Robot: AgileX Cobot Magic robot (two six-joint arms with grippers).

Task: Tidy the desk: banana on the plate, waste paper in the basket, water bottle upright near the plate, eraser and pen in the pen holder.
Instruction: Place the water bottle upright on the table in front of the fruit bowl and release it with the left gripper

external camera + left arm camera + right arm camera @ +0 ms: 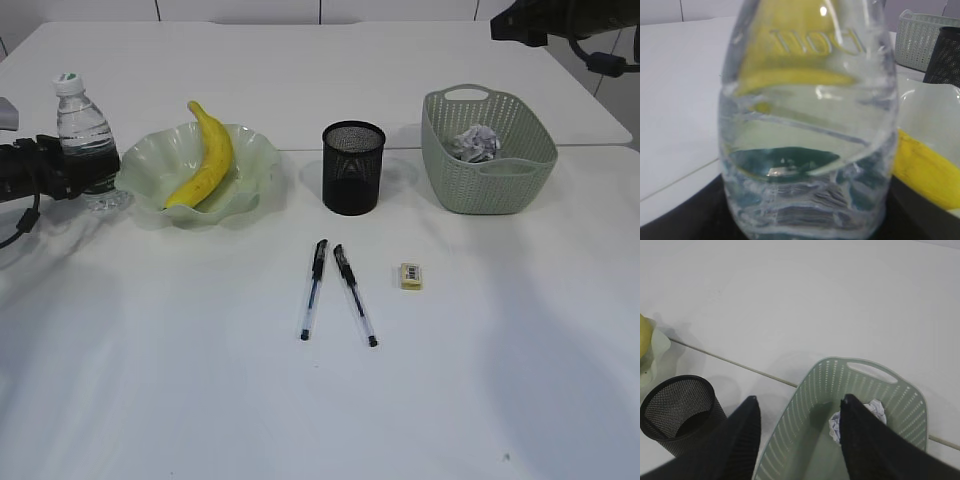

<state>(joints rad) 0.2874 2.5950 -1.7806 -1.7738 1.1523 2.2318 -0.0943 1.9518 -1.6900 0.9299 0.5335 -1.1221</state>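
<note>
Exterior view — upright clear water bottle, white cap, beside plate

open desk around pens and eraser

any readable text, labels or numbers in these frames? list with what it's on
Bottle: embossed letters seen mirrored, roughly "bon"; the rest runs out of view.
Bottle label: too small to read.
Eraser: barcode-like print, too small to read.
Two pens: no legible marking.
Nothing else carries text.
</note>
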